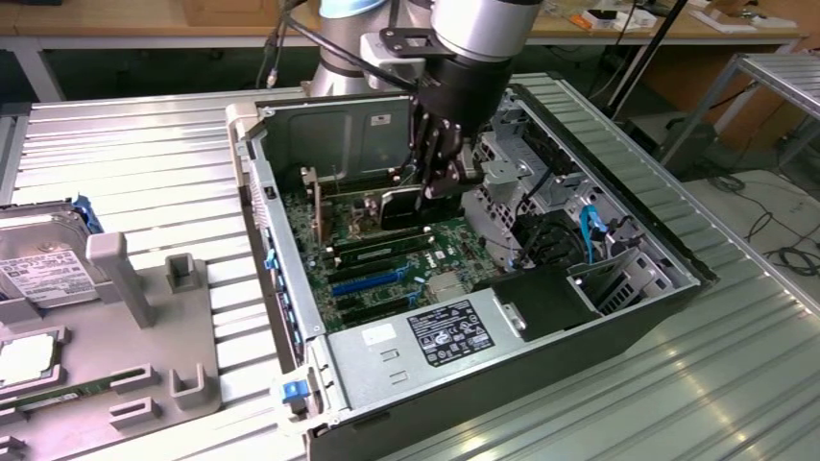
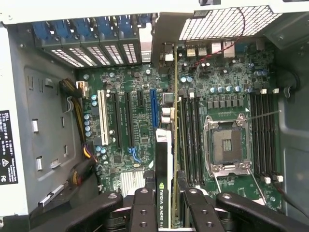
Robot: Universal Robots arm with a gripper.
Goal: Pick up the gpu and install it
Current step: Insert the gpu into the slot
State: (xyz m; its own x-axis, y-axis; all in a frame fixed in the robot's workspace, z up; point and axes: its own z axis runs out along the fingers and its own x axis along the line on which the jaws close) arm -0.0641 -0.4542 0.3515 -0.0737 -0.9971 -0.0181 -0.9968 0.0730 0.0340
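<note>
Install step in hand. Pincer [image 1: 429, 184] clamped on the gpu [image 2: 163, 164]; card held edge-down inside the open case [image 1: 640, 317], over the motherboard [image 2: 140, 125] slots. We cannot tell whether it touches a slot. We judge seating calls for the card edge square over its slot.

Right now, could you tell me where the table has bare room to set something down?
Bare table at the exterior view's upper left, beside the case, and lower right. Crowded inside the case, where the gripper holds the gpu.
</note>
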